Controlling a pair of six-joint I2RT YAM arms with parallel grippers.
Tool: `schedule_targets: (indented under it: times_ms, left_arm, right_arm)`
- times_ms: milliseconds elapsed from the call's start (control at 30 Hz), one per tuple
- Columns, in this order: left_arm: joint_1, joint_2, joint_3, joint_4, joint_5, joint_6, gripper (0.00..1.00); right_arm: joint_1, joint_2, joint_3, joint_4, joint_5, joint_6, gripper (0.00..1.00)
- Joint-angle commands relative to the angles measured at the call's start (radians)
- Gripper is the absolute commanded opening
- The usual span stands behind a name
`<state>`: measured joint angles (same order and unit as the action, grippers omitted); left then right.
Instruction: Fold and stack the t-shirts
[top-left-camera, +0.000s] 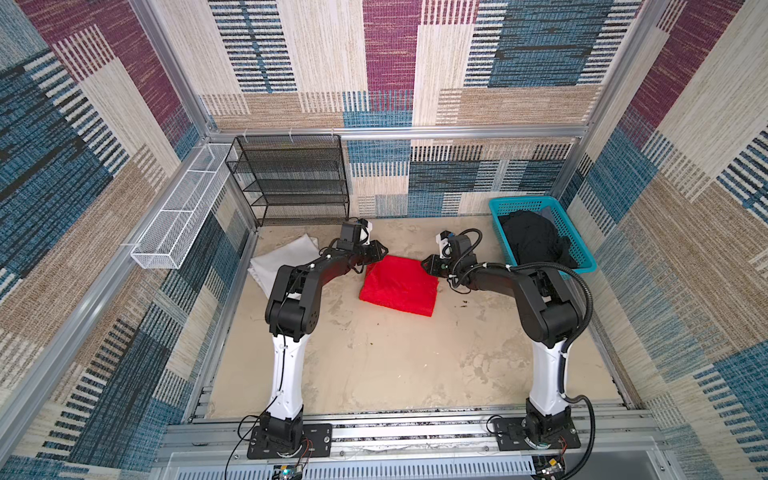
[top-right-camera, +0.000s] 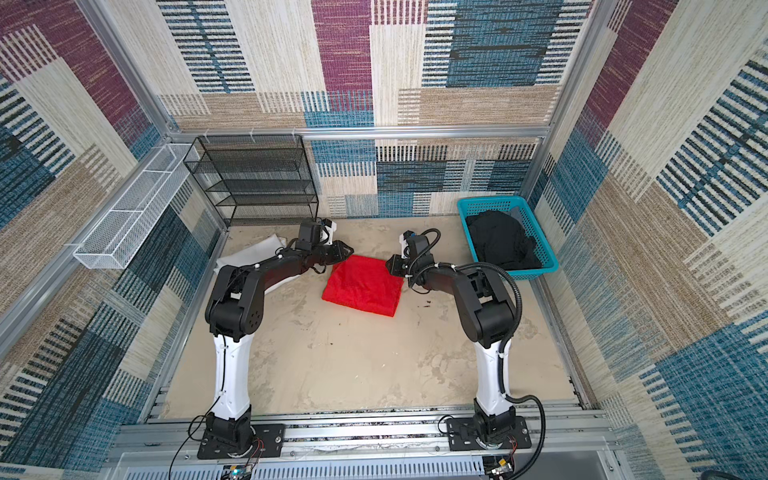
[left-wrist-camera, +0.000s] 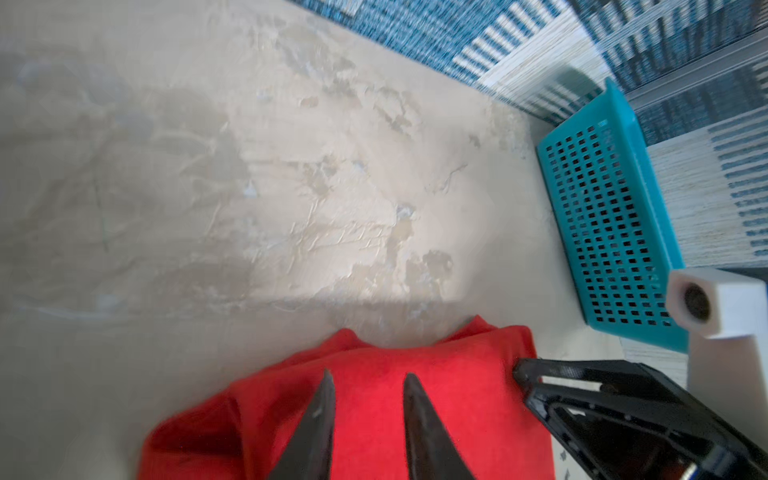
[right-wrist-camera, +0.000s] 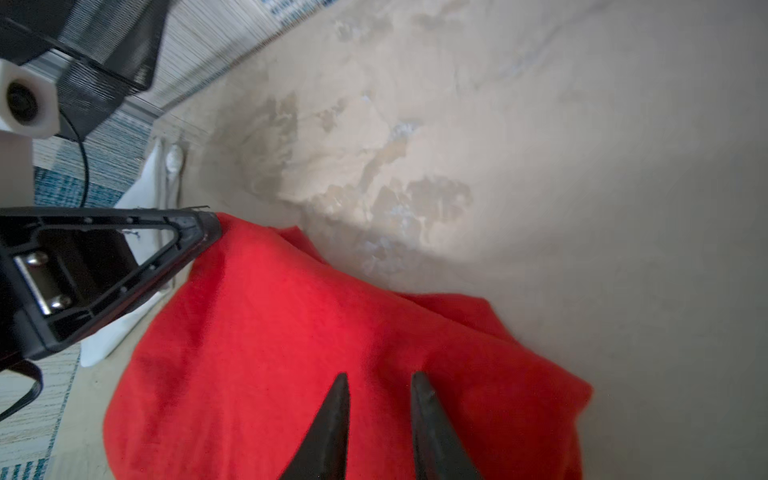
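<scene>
Red t-shirt (top-left-camera: 399, 286) folded into rectangle, mid-table (top-left-camera: 395, 365). Left gripper (left-wrist-camera: 369, 374) and right gripper (right-wrist-camera: 380, 374) at its far corners, jaws slightly apart, clamping nothing. White t-shirt (top-left-camera: 282, 257) looks folded, far left. Black t-shirt (top-left-camera: 532, 241) bunched in teal basket (top-left-camera: 523, 201), unfolded. Stacking not yet done.

One red t-shirt (top-left-camera: 399, 286), one white t-shirt (top-left-camera: 282, 255), one black t-shirt (top-left-camera: 532, 241), one basket (top-left-camera: 523, 203).

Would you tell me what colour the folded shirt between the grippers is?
Bright red; the shirt shows best in a top view.
</scene>
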<state>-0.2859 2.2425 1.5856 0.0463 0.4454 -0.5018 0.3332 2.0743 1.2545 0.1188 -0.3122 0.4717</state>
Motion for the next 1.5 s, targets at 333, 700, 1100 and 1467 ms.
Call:
schedule_targets:
  times_ms: [333,700,1100,1467]
  left_arm:
    - [0.036,-0.064,-0.125,-0.053,-0.143,0.074,0.30]
    - [-0.066,-0.336,-0.305,0.080,-0.095,-0.033,0.29]
    - [-0.033,-0.095,-0.176,0.066,-0.067,-0.043,0.29]
    - [0.010,-0.228,-0.320,0.061,-0.066,0.007,0.29]
  right_arm:
    - [-0.029,-0.033,-0.053,-0.013,0.136,-0.116,0.26]
    - [-0.013,-0.202,-0.097,-0.014,-0.021,-0.054,0.29]
    - [0.012,-0.149,-0.285,0.083,-0.013,0.114,0.28]
    - [-0.006,-0.182,-0.237,0.000,0.057,-0.064,0.28]
